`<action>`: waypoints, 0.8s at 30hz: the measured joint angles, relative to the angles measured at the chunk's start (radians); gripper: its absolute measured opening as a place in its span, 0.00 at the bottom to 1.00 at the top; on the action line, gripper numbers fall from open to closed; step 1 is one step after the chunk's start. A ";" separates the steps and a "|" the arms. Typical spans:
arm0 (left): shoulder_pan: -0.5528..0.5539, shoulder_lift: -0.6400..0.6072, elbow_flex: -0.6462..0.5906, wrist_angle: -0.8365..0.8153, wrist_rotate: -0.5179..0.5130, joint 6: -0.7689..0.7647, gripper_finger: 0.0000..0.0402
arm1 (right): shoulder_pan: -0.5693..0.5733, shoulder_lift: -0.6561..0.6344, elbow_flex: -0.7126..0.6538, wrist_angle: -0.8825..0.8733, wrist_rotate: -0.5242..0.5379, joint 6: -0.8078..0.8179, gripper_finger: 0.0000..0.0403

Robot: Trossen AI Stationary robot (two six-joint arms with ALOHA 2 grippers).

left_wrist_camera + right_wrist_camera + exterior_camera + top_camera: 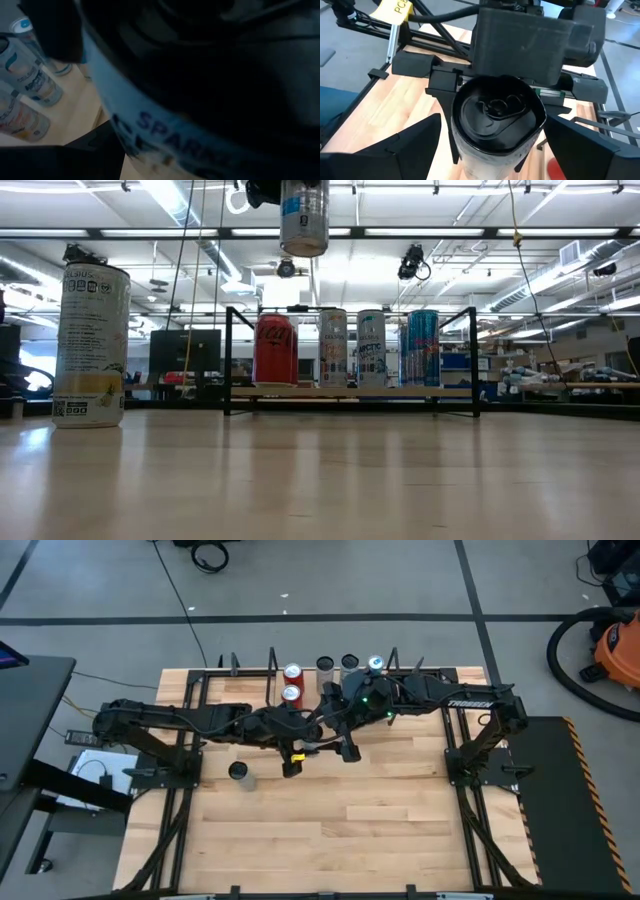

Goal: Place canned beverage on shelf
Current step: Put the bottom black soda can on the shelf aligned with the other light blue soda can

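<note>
Nearest the low camera, a pale can [90,345] stands upright on the wooden table [320,480], alone and well apart from everything else; in the high view it is the dark-topped can [240,773] on the left half of the table.

Mid-table, raised well off the surface: a silver can [304,218] hangs in the air, its top cut off by the frame edge in the low view. The left gripper [492,107] pinches this can at its sides; the right wrist camera looks down on the can's dark lid [496,111]. In the left wrist view the held can fills nearly everything, dark and blurred, only part of its lettering legible.

The right gripper [490,150] hovers close above that can, fingers spread, gripping nothing.

Farthest: the shelf [350,392] at the table's back edge, five cans upright — two red cans one behind the other, then three tall slim ones. The arms overlap above the shelf in the high view, hiding part of it.
</note>
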 joint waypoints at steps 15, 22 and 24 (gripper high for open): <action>0.000 0.000 0.000 0.010 0.019 0.021 0.66 | 0.008 0.036 -0.001 0.046 0.004 -0.052 0.74; 0.000 0.000 0.000 0.010 0.020 0.022 0.66 | 0.008 0.036 0.000 0.035 0.023 -0.046 0.68; 0.000 0.001 0.000 0.012 0.020 0.027 0.68 | 0.008 0.036 0.000 0.031 0.025 -0.049 0.68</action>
